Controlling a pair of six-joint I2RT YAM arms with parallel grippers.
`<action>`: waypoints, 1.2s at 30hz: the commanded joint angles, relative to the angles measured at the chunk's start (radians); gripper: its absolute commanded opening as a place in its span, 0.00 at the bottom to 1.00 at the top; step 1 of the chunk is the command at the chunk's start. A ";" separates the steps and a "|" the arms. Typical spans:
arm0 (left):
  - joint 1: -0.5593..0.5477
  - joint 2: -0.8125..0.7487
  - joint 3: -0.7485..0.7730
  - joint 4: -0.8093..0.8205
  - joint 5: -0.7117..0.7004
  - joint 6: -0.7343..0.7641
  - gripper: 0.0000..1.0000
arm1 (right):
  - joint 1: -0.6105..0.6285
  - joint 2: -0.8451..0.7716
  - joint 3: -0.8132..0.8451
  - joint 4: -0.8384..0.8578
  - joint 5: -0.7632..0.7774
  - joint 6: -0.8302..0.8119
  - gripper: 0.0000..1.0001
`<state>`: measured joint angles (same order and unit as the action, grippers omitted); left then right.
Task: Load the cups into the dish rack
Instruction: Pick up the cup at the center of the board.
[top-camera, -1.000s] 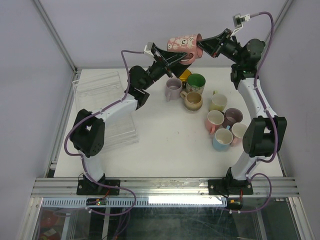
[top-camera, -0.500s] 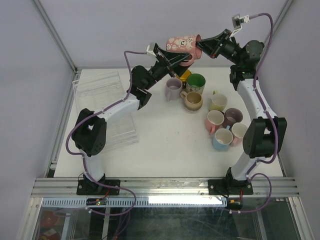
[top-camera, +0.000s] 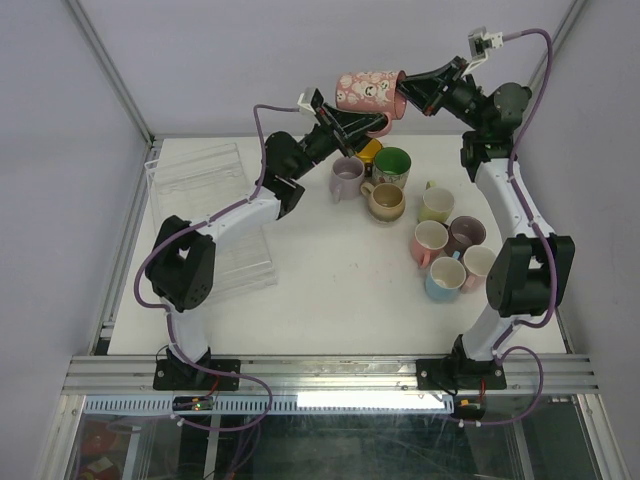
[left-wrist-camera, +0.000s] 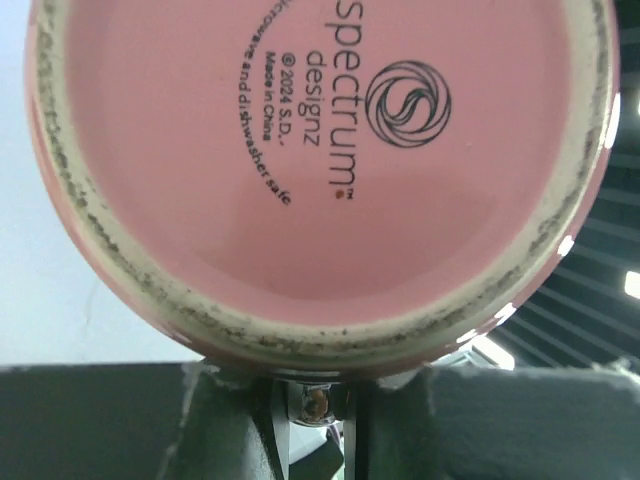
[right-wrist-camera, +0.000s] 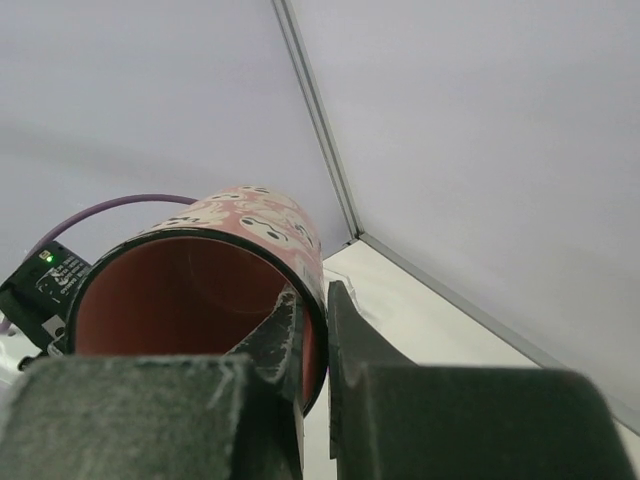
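Right gripper (top-camera: 402, 103) is pinching pink mug (top-camera: 365, 90) rim, top centre; left gripper (top-camera: 366, 125) is sitting just below, grip unclear.

Rack (top-camera: 197, 176) left, mugs (top-camera: 432, 240) right

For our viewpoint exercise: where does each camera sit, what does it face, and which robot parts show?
Top external: above and behind the robot, looking down at the table; both arms show whole, left gripper and right gripper on the raised pink mug.
Left wrist: faces the mug's base; its own fingers at bottom.
Right wrist: looks into the mug's mouth; its fingers pinch the rim.
Shared: all see the mug.
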<state>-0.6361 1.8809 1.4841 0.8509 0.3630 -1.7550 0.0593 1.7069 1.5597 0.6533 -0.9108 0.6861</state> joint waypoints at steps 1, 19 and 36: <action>-0.011 0.004 0.051 0.111 -0.004 0.046 0.00 | 0.027 -0.092 0.011 0.046 -0.019 0.061 0.00; 0.040 -0.075 -0.050 0.253 -0.036 0.100 0.00 | 0.026 -0.139 -0.078 0.045 -0.071 0.001 0.67; 0.147 -0.241 -0.261 0.203 0.011 0.201 0.00 | -0.004 -0.174 -0.115 -0.028 -0.128 -0.051 0.77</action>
<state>-0.5064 1.7634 1.2327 0.9367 0.3889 -1.6062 0.0647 1.5944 1.4578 0.6102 -1.0126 0.6514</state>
